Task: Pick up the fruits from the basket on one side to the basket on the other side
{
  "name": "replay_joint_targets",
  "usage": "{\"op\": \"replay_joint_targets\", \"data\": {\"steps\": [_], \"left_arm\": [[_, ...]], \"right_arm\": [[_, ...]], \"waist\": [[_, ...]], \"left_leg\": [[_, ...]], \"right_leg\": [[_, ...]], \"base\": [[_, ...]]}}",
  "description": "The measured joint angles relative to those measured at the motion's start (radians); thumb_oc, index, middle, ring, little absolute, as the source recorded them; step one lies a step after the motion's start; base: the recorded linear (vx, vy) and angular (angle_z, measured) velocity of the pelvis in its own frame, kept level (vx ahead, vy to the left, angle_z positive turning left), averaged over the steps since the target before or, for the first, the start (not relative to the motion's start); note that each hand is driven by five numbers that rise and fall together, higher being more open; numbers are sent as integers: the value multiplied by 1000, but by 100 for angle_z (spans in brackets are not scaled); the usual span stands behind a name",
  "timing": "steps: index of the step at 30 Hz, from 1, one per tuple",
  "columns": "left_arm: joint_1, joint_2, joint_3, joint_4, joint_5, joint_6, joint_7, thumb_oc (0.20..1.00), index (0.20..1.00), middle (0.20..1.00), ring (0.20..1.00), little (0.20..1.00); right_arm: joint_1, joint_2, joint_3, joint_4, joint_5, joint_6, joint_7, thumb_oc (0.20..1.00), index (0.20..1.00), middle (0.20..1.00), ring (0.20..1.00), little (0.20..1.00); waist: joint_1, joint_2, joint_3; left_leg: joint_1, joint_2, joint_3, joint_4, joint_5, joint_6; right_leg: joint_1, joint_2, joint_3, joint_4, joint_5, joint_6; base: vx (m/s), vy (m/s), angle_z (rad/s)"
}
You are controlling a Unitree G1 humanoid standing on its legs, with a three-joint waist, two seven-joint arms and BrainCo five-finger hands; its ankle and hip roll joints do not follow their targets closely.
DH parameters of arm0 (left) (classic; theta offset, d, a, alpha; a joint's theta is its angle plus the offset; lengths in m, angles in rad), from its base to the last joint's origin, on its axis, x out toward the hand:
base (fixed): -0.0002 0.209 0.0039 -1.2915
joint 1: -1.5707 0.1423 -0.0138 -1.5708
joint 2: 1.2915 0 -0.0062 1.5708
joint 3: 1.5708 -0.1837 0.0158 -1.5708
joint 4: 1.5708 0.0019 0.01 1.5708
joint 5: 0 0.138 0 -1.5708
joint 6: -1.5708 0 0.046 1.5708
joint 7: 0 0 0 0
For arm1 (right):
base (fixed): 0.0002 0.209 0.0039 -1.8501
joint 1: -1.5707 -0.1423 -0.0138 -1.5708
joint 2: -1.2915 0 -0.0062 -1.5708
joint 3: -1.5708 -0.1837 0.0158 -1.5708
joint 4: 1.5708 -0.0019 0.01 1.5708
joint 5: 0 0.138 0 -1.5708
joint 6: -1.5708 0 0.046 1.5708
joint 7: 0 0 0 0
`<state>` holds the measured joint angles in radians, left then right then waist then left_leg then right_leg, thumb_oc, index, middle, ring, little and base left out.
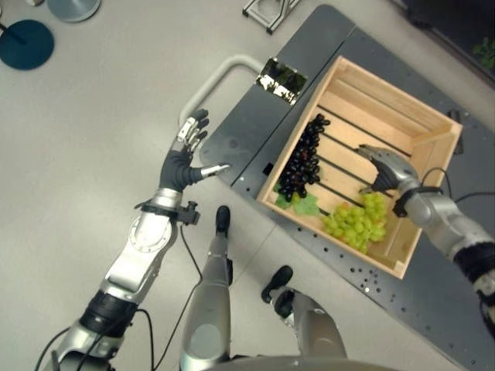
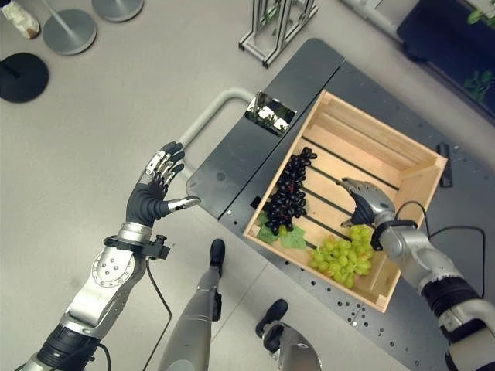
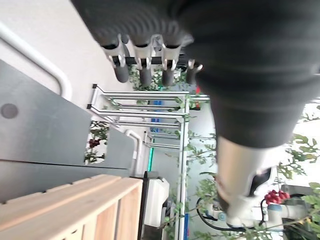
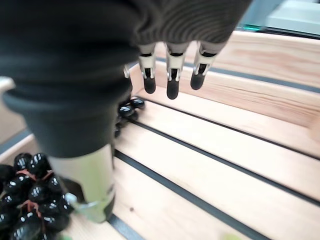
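My right hand [image 1: 384, 166] hovered fingers apart, empty, inside the crate [image 1: 433, 127] near green grapes [image 1: 356, 220]; next: lower and grasp them.

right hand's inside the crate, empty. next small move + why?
Probably lower the right hand toward the green grapes and curl its fingers round them: it hovers open over bare slats of the wooden crate, holding nothing, and that bunch lies nearest it.

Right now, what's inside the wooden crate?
In the wooden crate: black grapes with leaves, green grapes, and the open right hand over bare slats. Anything beneath the bunches is hidden.
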<state>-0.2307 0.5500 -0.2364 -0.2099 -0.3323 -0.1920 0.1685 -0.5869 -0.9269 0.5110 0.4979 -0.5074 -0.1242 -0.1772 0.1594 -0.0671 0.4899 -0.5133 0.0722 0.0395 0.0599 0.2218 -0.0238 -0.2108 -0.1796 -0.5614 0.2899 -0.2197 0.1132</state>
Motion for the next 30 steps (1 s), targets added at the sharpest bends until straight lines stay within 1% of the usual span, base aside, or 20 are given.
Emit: {"op": "replay_joint_targets", "data": {"steps": [2, 6, 9, 12, 16, 18, 19, 22, 24, 30], "left_arm": [[-15, 0, -6, 0, 0, 0, 11, 1000, 1000, 1000, 1000, 1000], [-27, 1, -18, 0, 0, -1, 19, 1000, 1000, 1000, 1000, 1000], [-37, 0, -20, 0, 0, -1, 29, 1000, 1000, 1000, 1000, 1000], [-45, 0, -20, 0, 0, -2, 31, 1000, 1000, 1000, 1000, 1000], [-59, -1, -27, 0, 0, -4, 44, 1000, 1000, 1000, 1000, 1000], [-69, -1, -36, 0, 0, -6, 50, 1000, 1000, 1000, 1000, 1000], [-70, -1, -41, 0, 0, -9, 53, 1000, 1000, 1000, 1000, 1000], [-77, -2, -51, 0, 0, -11, 58, 1000, 1000, 1000, 1000, 1000], [-78, -2, -54, 0, 0, -12, 59, 1000, 1000, 1000, 1000, 1000], [-80, -2, -58, 0, 0, -12, 70, 1000, 1000, 1000, 1000, 1000]], "right_arm": [[-56, -8, 57, 0, -35, -2, 5, 1000, 1000, 1000, 1000, 1000], [-100, -8, 82, 7, -63, -4, 9, 1000, 1000, 1000, 1000, 1000], [-138, -9, 129, 8, -86, -5, 15, 1000, 1000, 1000, 1000, 1000], [-154, -9, 138, 8, -112, -6, 16, 1000, 1000, 1000, 1000, 1000], [-217, -9, 179, 3, -149, -7, 15, 1000, 1000, 1000, 1000, 1000], [-236, -9, 185, 5, -150, -6, 15, 1000, 1000, 1000, 1000, 1000], [-255, -10, 213, 5, -157, -6, 15, 1000, 1000, 1000, 1000, 1000], [-273, -10, 244, 15, -184, -7, 15, 1000, 1000, 1000, 1000, 1000], [-276, -10, 248, 16, -193, -7, 15, 1000, 1000, 1000, 1000, 1000], [-283, -10, 255, 16, -240, -6, 15, 1000, 1000, 1000, 1000, 1000]], "waist": [[-6, 1, 7], [7, 2, 8], [2, 4, 9], [7, 5, 9], [1, 7, 10], [4, 11, 12], [5, 11, 13], [19, 20, 18], [23, 28, 21], [20, 29, 21]], "left_leg": [[-16, -2, -12, 1, 1, 2], [-40, -12, -16, 1, 6, 7], [-47, -20, -23, 1, 7, 10], [-57, -22, -33, 1, 9, 12], [-84, -23, -36, 2, 15, 13], [-100, -25, -39, 3, 17, 14], [-105, -27, -39, 3, 18, 15], [-108, -29, -41, 3, 18, 15], [-109, -30, -41, 3, 18, 15], [-111, -36, -45, 4, 19, 16]], "right_leg": [[-10, -3, -10, 2, -1, 0], [-30, -15, -21, 11, -4, 5], [-38, -21, -25, 22, -9, 9], [-46, -26, -30, 26, -11, 10], [-77, -31, -29, 42, -14, 9], [-95, -35, -29, 54, -16, 8], [-101, -37, -29, 58, -18, 9], [-104, -38, -30, 58, -19, 9], [-104, -39, -31, 60, -20, 9], [-110, -51, -37, 83, -34, 10]], "base": [[-11, 1, 14], [0, 10, 11], [2, 13, 7], [4, 10, 4], [0, 0, 0], [9, 24, 4], [7, 21, 4], [0, 0, 0], [2, 12, 2], [6, 18, 3]]}}
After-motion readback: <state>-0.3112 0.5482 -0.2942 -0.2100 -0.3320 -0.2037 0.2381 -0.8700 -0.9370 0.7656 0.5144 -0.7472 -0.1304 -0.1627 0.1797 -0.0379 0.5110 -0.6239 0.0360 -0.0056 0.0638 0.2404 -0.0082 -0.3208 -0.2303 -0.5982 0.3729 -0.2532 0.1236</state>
